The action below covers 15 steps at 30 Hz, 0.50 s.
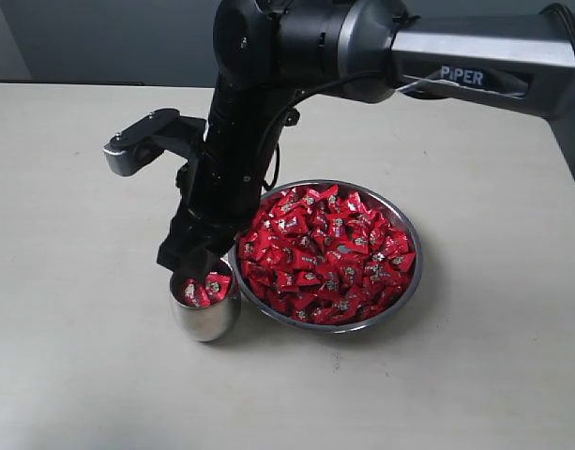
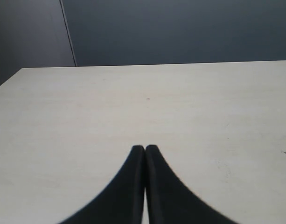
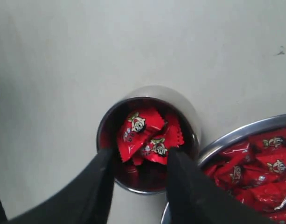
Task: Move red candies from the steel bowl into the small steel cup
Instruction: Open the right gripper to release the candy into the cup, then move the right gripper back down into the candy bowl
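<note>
The wide steel bowl [image 1: 411, 244] sits right of centre, heaped with red candies [image 1: 329, 251]. Touching its left side stands the small steel cup [image 1: 204, 319], with a few red candies [image 3: 143, 135] lying inside it. My right gripper [image 1: 195, 264] hangs just above the cup's mouth, jaws open, nothing between the fingers [image 3: 98, 179]. In the right wrist view the cup [image 3: 180, 105] lies straight below and the bowl's rim [image 3: 245, 130] shows beside it. My left gripper [image 2: 144, 148] is shut and empty over bare table, and the exterior view does not show it.
The pale tabletop [image 1: 71, 375] spreads all round the bowl and cup. The right arm [image 1: 296, 47] reaches in from the upper right, its wrist camera bracket [image 1: 137, 145] jutting left. A dark wall [image 2: 180, 28] backs the table's far edge.
</note>
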Motion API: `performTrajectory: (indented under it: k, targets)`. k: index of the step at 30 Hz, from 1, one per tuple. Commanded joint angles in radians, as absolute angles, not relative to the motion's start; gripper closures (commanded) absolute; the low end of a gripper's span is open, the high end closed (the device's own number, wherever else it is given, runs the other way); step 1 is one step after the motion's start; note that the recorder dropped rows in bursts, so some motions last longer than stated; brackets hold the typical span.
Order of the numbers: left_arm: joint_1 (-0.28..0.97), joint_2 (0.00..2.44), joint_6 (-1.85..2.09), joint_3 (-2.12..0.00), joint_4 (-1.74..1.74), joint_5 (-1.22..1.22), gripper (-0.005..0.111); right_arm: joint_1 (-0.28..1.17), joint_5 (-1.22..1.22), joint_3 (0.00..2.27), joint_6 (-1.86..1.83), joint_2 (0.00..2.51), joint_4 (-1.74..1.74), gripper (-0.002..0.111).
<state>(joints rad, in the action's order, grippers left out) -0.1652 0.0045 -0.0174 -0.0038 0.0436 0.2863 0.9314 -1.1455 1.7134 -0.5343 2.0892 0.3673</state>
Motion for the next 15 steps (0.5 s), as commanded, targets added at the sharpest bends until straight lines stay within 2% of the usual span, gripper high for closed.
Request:
performTrajectory:
  k: [1,2,11,15]
  targets:
    - [-0.166,0.000,-0.020,0.000,0.045,0.284,0.106,0.931,-1.088,1.720,-0.472,2.081,0.326,0.098]
    - [-0.166,0.000,-0.020,0.000,0.045,0.284,0.106,0.931,-1.051,1.720,-0.410,2.076,0.291,0.110]
    - [-0.166,0.000,-0.020,0.000,0.045,0.284,0.106,0.897,-0.804,1.704,0.109,1.991,-0.076,0.108]
    - [-0.166,0.000,-0.020,0.000,0.045,0.284,0.106,0.840,-0.692,1.605,0.161,1.914,-0.104,0.108]
